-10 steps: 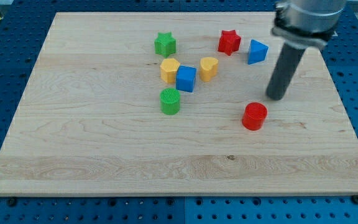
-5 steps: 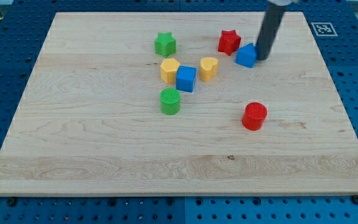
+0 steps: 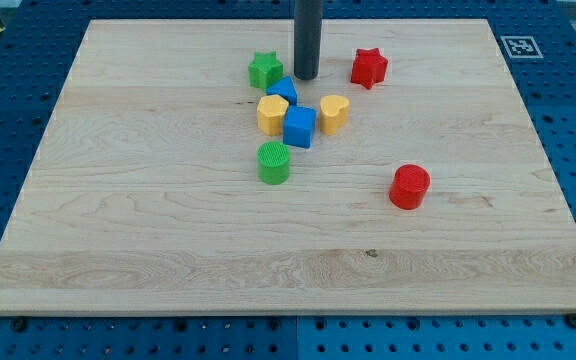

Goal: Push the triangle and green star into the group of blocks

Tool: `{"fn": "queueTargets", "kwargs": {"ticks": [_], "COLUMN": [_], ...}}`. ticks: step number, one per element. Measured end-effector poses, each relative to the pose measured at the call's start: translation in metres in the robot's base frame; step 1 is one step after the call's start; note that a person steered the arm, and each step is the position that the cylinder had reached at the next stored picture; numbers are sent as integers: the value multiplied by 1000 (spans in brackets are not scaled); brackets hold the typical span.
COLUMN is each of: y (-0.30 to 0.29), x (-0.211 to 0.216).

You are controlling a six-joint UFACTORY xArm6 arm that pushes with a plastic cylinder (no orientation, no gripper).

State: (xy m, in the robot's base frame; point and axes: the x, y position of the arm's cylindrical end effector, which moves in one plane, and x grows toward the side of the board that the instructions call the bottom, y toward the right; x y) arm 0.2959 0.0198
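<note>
Now tip (image 3: 306, 77) beside blue triangle (image 3: 283, 89), green star (image 3: 265, 70).

Wooden board (image 3: 168, 250), pale, on a blue perforated bench (image 3: 8, 120).

Far centre cluster: green star (image 3: 265, 70), blue triangle (image 3: 283, 89) (tucked just right of it), yellow hexagon (image 3: 273, 114), blue cube (image 3: 299, 126), yellow heart (image 3: 335, 111). Near side of cluster: green cylinder (image 3: 274, 162). Far, apart to the right: red star (image 3: 369, 67). Right of centre, well apart: red cylinder (image 3: 409, 187).
</note>
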Motion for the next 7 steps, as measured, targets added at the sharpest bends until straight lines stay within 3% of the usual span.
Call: {"fn": "queueTargets", "kwargs": {"ticks": [3, 5, 7], "y": [-5, -109, -93], "x": [-17, -17, 2]}}
